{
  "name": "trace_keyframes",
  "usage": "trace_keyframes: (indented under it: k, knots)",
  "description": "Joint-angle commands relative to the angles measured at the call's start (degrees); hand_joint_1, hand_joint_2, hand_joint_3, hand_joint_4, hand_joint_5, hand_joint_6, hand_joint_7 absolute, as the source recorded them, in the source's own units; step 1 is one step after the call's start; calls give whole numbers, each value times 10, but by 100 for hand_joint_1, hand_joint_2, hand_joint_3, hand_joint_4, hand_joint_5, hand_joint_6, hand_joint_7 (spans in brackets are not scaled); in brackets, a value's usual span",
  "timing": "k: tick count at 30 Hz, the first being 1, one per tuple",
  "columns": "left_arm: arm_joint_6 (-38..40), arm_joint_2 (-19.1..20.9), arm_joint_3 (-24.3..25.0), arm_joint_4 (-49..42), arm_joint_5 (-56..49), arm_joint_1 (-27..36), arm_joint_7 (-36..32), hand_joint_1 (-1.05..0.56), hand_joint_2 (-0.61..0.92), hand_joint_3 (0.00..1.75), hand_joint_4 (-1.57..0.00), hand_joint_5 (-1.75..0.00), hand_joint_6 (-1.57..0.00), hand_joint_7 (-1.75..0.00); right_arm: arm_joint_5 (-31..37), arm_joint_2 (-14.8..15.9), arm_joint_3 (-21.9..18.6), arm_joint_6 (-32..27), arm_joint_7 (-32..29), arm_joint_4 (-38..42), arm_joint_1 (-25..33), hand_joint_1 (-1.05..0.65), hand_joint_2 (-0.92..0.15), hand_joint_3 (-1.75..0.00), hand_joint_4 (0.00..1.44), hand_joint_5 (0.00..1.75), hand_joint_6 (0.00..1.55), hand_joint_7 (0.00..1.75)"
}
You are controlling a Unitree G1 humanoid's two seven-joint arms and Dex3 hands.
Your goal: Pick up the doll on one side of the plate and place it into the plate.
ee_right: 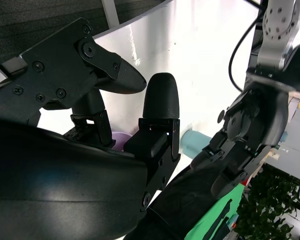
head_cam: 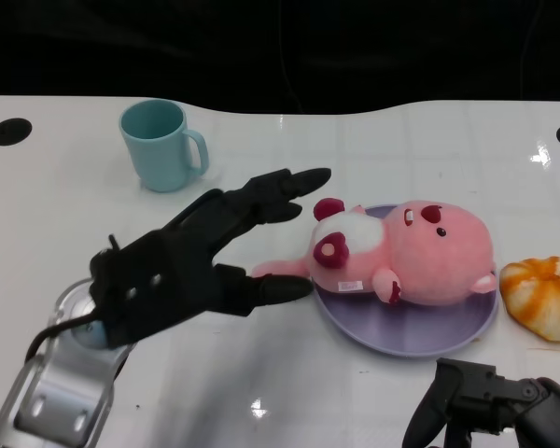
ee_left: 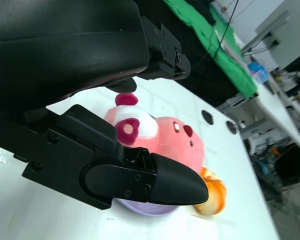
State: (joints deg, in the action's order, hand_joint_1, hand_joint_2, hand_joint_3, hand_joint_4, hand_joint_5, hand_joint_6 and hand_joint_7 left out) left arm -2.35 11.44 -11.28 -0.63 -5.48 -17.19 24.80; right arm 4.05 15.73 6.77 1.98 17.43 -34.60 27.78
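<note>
The right robot hand (head_cam: 490,406) is seen at the near edge of the white counter (head_cam: 261,392), low in the head view; nothing is held in it, though how its fingers lie cannot be told. A little farther in, the left robot hand (head_cam: 201,257) is stretched across the counter with its fingers (head_cam: 289,187) spread apart and empty, the fingertips lying just beside the doll's feet without a grip on it. The pink doll (head_cam: 401,252) is laid on its side in the purple plate (head_cam: 401,331), its feet turned towards the left robot hand. An orange bread-like item (head_cam: 544,294) is set on the counter just beside the plate, on the right-hand side. Farthest back, a light blue mug (head_cam: 161,145) is stood upright, well apart from the plate
</note>
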Motion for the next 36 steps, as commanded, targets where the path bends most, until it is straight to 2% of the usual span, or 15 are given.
trace_keyframes:
  k: [1,9,10,11,12,13,14,16,20,23,25,27,31,36]
  knots:
    - [-40,2,24,18,27,43,-12,-86,92,30,-3,-93,-35,-12,-3,6,-5,3,1,0,0,-5,-52,-111,66,167,61,132]
    - [-59,-10,52,76,89,132,-14,-65,92,31,-20,-105,-50,-22,-4,6,-5,3,1,3,-2,-7,-53,-110,67,166,61,132]
    - [-58,-12,55,83,99,143,-13,-55,91,29,-31,-108,-54,-36,-3,6,-4,5,1,3,-3,-7,-53,-110,67,166,61,132]
    - [-56,-15,58,89,109,153,-13,-49,88,33,-38,-110,-50,-55,-3,6,-4,6,1,4,-3,-7,-53,-110,67,166,61,132]
    - [-51,-18,61,98,118,163,-14,-44,80,45,-45,-110,-47,-70,-2,6,-4,7,1,5,-4,-7,-53,-110,67,166,61,132]
    - [-35,-22,64,113,127,174,-20,-38,63,73,-53,-111,-50,-82,-1,5,-3,8,1,6,-4,-7,-53,-110,67,166,62,132]
    - [-12,-26,66,131,136,186,-27,-35,52,92,-58,-114,-53,-88,0,5,-3,9,0,6,-4,-7,-53,-110,68,166,62,132]
    - [38,-31,75,166,165,211,-37,-24,45,114,-69,-126,-65,-101,2,4,-1,8,-1,6,-4,-8,-52,-110,68,166,62,132]
    - [137,-34,94,225,223,244,-52,-13,40,140,-78,-145,-76,-119,4,3,0,7,-2,5,-3,-9,-52,-111,68,165,62,132]
    - [202,-30,105,269,264,271,-59,-8,42,146,-84,-156,-80,-129,2,3,-2,3,-1,1,-3,-8,-52,-111,67,165,62,132]
    - [231,-25,108,293,274,287,-66,-9,48,135,-88,-161,-82,-137,0,3,-3,5,0,2,-2,-8,-52,-111,67,164,62,132]
    - [254,-25,109,313,279,300,-73,-9,49,132,-90,-164,-84,-140,0,4,-5,3,0,2,-2,-9,-52,-111,67,164,62,131]
    - [267,-23,107,334,280,321,-79,-10,47,138,-91,-173,-85,-153,-4,6,-8,4,2,2,1,-9,-53,-109,67,164,62,131]
    - [255,-26,101,313,273,334,-74,-14,35,152,-98,-175,-84,-169,-10,9,-15,9,5,7,4,-9,-54,-107,67,164,62,131]
